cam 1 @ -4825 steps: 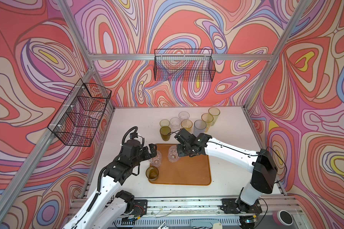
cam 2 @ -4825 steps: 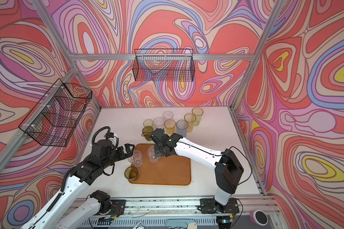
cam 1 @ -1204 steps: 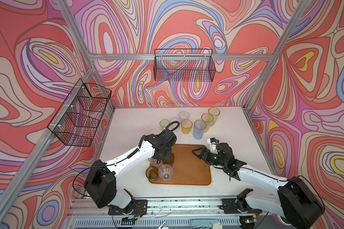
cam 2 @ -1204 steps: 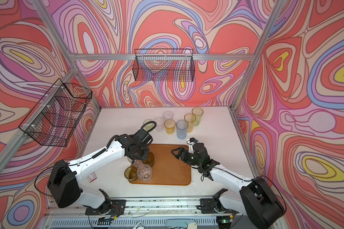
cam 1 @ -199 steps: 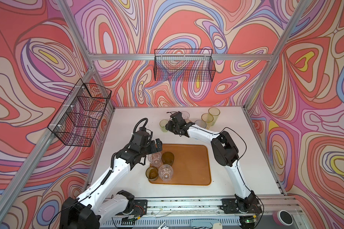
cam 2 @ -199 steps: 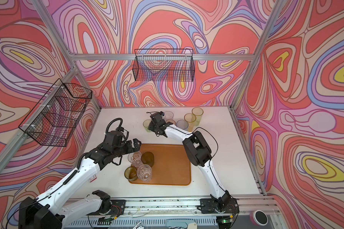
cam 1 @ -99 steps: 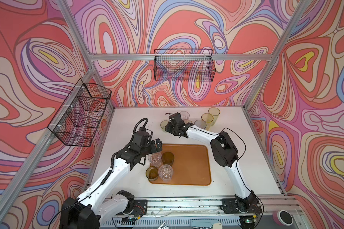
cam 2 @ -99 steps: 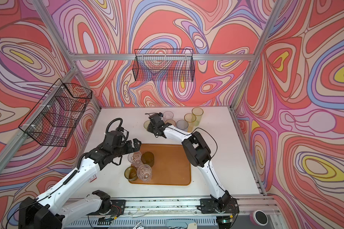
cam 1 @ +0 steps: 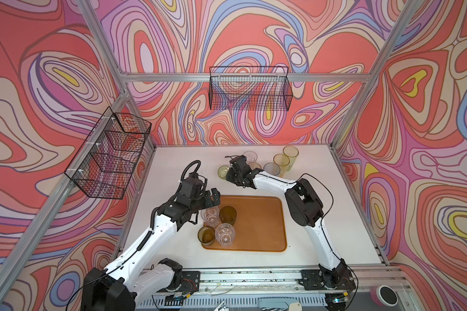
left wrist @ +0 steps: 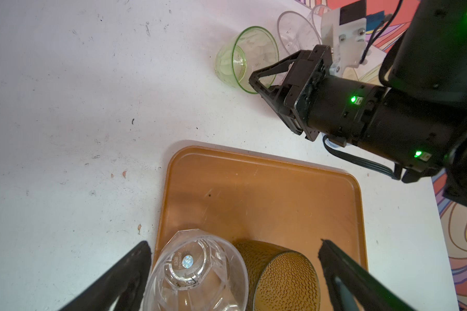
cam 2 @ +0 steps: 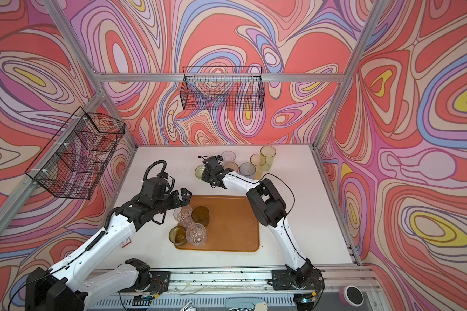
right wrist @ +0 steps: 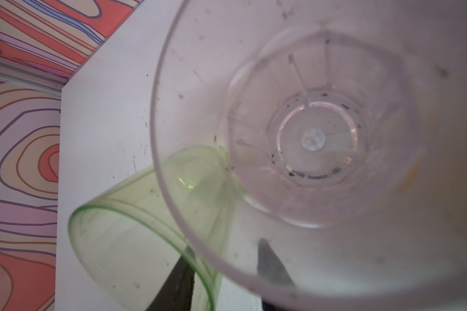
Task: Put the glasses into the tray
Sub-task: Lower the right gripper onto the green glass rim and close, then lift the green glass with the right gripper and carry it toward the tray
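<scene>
**Robot arms sort tumblers.** Two white-and-black robot arms work over a white counter (cam 1: 321, 215) inside a booth of swirling red, pink and lilac walls. The orange-brown tray (cam 1: 259, 223) lies near the counter's front edge. In both top views four glasses stand clustered on its left end. A clear cut tumbler (cam 1: 210, 216) touches a dark amber tumbler (cam 1: 227, 215). An olive tumbler (cam 1: 206, 235) sits near the front-left corner, with a second clear tumbler (cam 1: 225, 238) just beside it.

The left end effector (cam 1: 212, 200) hangs just above the clear cut tumbler and the dark amber tumbler. Its fingers (left wrist: 119, 277) are spread wide and hold nothing.

The right arm reaches across the middle to the back of the counter. There the right end effector (cam 1: 231, 176) sits at a pale green glass (cam 1: 223, 171) and a clear glass (right wrist: 308, 134) beside it. Its wrist view shows two dark fingers (right wrist: 270, 266) a little apart, seen through the walls of those two glasses. Whether they are clamped on either cannot be told.

Off the tray, further right along the back, stand another clear glass (cam 1: 250, 156), a pale blue glass (cam 1: 271, 169), a yellow glass (cam 1: 281, 161) and a taller yellow-green glass (cam 1: 290, 153). One black wire basket (cam 1: 250, 88) hangs on the back wall and a side basket (cam 1: 108, 153) on the left wall.
</scene>
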`<action>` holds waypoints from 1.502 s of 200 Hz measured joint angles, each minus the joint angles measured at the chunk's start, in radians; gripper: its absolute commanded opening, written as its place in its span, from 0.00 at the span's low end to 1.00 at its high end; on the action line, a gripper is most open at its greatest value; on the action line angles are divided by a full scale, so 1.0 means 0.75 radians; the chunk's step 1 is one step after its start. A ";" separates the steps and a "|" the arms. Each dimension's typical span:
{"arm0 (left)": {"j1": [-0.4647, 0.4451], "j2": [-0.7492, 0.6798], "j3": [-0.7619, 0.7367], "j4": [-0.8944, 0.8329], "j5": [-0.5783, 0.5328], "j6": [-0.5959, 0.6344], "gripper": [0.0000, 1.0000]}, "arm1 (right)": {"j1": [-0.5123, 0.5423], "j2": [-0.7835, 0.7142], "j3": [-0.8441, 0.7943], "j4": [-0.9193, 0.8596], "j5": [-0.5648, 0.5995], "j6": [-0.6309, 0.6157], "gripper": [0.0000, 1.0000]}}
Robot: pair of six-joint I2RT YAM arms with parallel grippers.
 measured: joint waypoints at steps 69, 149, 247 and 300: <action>0.000 0.018 0.000 0.000 0.001 0.000 1.00 | 0.000 0.000 -0.017 0.004 0.001 0.002 0.13; 0.000 0.018 0.000 0.000 0.001 0.000 1.00 | 0.000 -0.001 -0.035 0.017 -0.006 0.003 0.00; 0.000 -0.009 0.000 -0.003 -0.001 -0.006 1.00 | 0.006 -0.167 -0.156 0.030 -0.013 -0.098 0.00; 0.000 -0.073 0.079 -0.089 0.001 -0.006 1.00 | 0.009 -0.373 -0.300 0.067 -0.020 -0.188 0.00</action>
